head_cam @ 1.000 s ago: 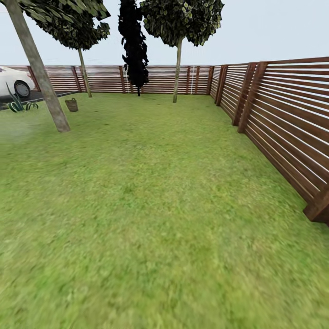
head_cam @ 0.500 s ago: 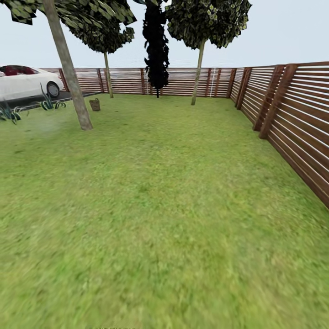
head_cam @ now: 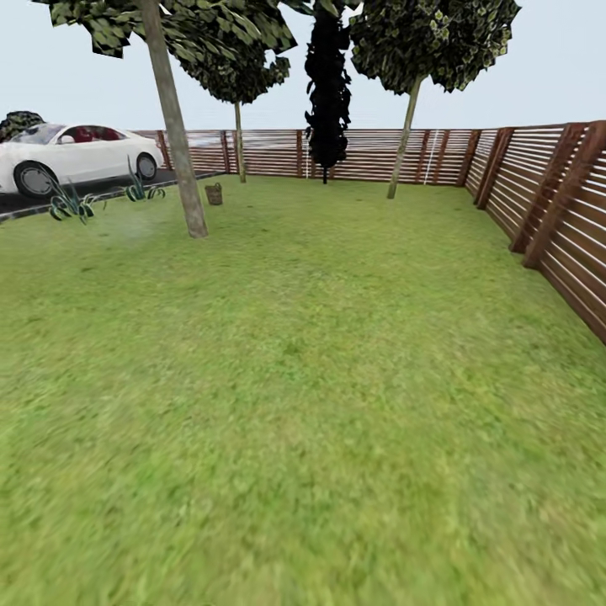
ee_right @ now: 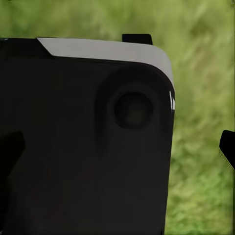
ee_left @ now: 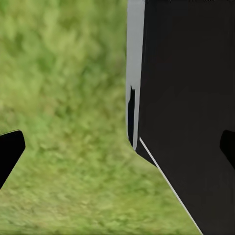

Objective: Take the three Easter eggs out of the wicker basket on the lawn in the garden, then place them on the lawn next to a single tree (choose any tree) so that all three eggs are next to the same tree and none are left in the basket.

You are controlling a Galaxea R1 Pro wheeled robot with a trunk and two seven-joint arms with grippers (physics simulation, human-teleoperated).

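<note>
The wicker basket (head_cam: pixel 214 194) is a small brown shape far off on the lawn (head_cam: pixel 320 379), just right of a leaning bare-trunked tree (head_cam: pixel 174 126). At this distance the Easter eggs cannot be made out. In the left wrist view my left gripper (ee_left: pixel 117 152) is open, its dark fingertips (ee_left: pixel 10 152) set wide apart over grass and my own black body. My right gripper (ee_right: pixel 117 152) is open too, with nothing held between its fingertips (ee_right: pixel 227 149).
A brown slatted fence (head_cam: pixel 555 219) runs along the right side and across the back. A white car (head_cam: pixel 76 156) stands on the dark driveway at far left, with spiky plants (head_cam: pixel 71 204) at its edge. More trees (head_cam: pixel 402 143) stand near the back fence.
The whole head view has swung left: the tree, basket and fence have slid rightward in the picture and more of the white car has come into view.
</note>
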